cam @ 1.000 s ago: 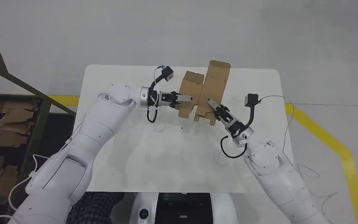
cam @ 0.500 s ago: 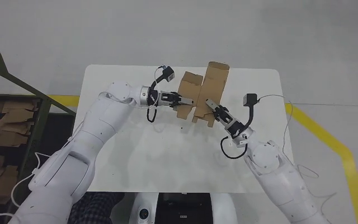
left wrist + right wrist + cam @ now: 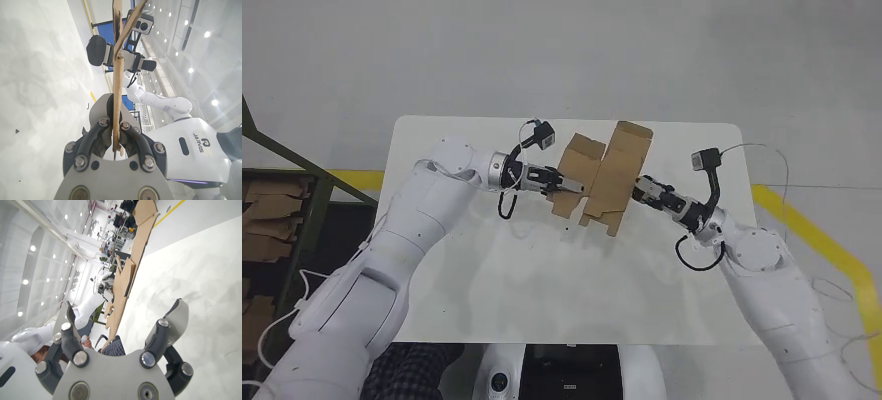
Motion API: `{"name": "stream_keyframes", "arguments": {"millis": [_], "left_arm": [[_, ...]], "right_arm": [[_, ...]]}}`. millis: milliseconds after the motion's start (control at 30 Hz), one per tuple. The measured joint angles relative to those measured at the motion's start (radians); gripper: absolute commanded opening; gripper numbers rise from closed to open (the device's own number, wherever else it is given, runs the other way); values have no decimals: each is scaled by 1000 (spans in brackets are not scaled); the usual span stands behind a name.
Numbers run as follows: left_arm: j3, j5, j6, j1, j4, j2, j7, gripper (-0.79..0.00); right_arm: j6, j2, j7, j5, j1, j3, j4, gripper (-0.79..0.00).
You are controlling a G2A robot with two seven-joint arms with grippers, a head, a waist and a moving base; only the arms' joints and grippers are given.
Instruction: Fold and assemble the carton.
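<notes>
A flat brown carton (image 3: 602, 175) is held above the white table (image 3: 492, 290), seen edge-on in both wrist views. My left gripper (image 3: 570, 184) is shut on the carton's left edge; in its own view the card (image 3: 118, 79) runs between the closed fingers of the left gripper (image 3: 116, 106). My right gripper (image 3: 639, 186) is at the carton's right edge and stands open. In the right wrist view the carton (image 3: 122, 289) lies between the spread fingers (image 3: 70, 313) of the right gripper (image 3: 123, 313), apart from both. The right gripper's black pads (image 3: 95, 50) straddle the card's right edge.
The table's near half and left side are bare. A rack of flat cardboard (image 3: 272, 210) stands on the floor left of the table. A yellow floor line (image 3: 802, 220) runs past the right side.
The right arm has swung out to the right; its gripper now meets the carton from its right edge instead of its near edge. The carton has tilted, its near end shifting left.
</notes>
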Motion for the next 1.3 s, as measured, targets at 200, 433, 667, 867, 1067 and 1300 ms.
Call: {"name": "stream_keyframes", "arguments": {"millis": [200, 433, 667, 867, 1067, 1300], "left_arm": [[6, 14, 9, 6, -19, 7, -9, -785], [15, 28, 3, 12, -48, 13, -3, -785], [26, 32, 6, 11, -56, 16, -5, -785], [32, 23, 1, 9, -48, 16, -1, -785], [37, 15, 1, 2, -49, 18, -1, -785], [36, -2, 9, -2, -48, 23, -9, -760]], "right_arm": [[-38, 2, 154, 50, 83, -9, 94, 0], [-4, -10, 224, 117, 171, -47, 202, -95], [-11, -18, 294, 162, 227, -73, 268, -397], [-5, -24, 340, 196, 245, -97, 282, -459], [10, -31, 345, 187, 268, -122, 302, -785], [7, -36, 357, 191, 281, -139, 313, -785]]}}
